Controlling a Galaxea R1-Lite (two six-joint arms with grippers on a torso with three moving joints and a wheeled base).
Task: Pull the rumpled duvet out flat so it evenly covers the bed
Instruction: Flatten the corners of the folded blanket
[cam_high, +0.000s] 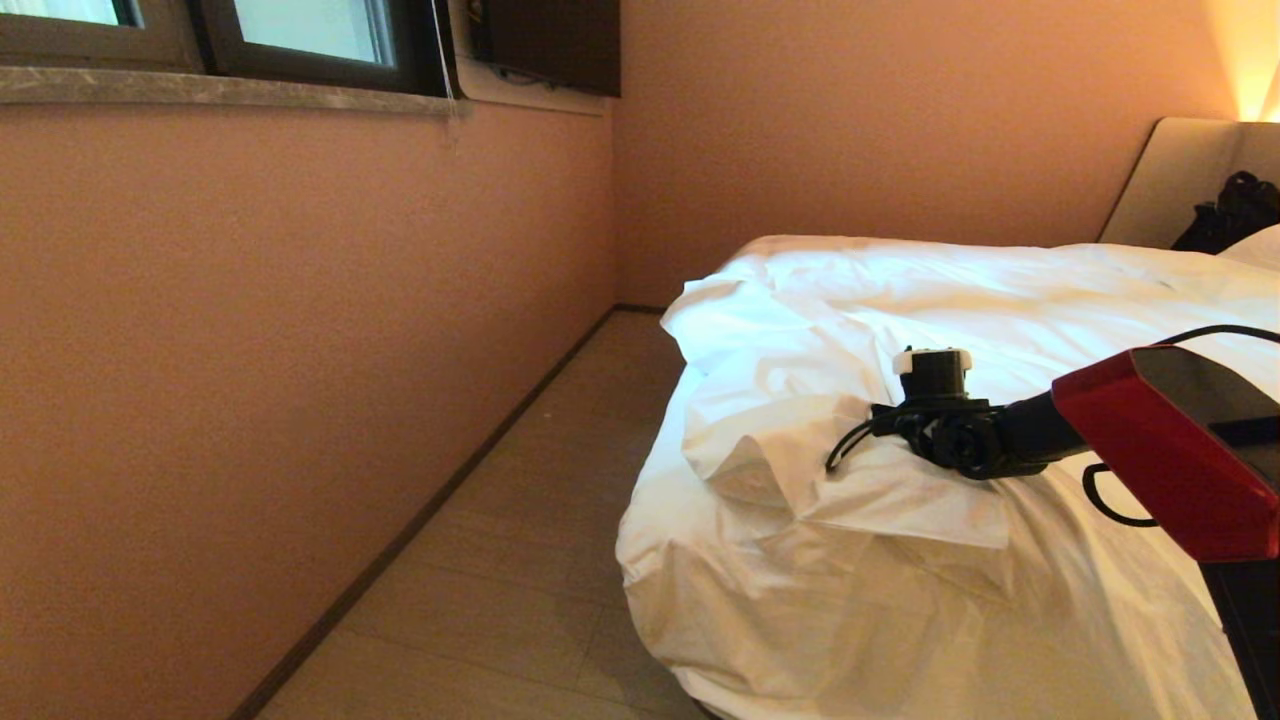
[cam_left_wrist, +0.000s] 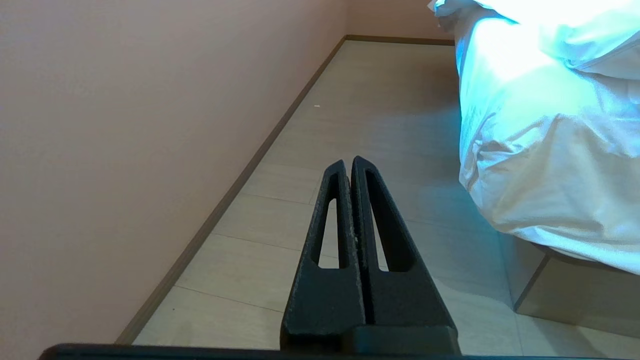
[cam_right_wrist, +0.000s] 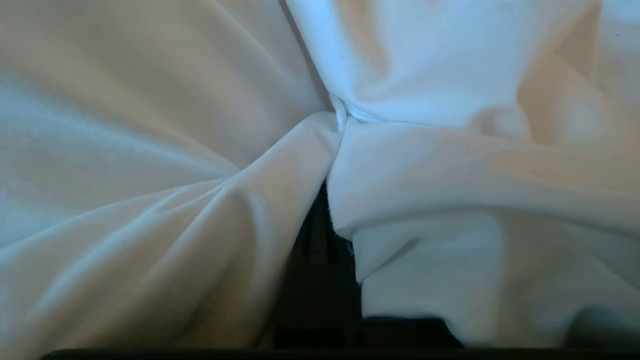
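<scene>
Two hands are yours here. Your right hand (cam_right_wrist: 325, 240) is closed tight on a bunched fold of the duvet (cam_high: 900, 520), its fingers buried in the white cloth at the near left corner of the bed (cam_left_wrist: 575, 295). Your left hand (cam_left_wrist: 350, 167) hangs over the floor (cam_high: 520, 560) beside the bed, fingers pressed together, holding nothing. Around the grip the duvet lies rumpled, folded back on itself and spilling over the mattress edge; farther up it spreads toward the headboard (cam_high: 1170, 180).
</scene>
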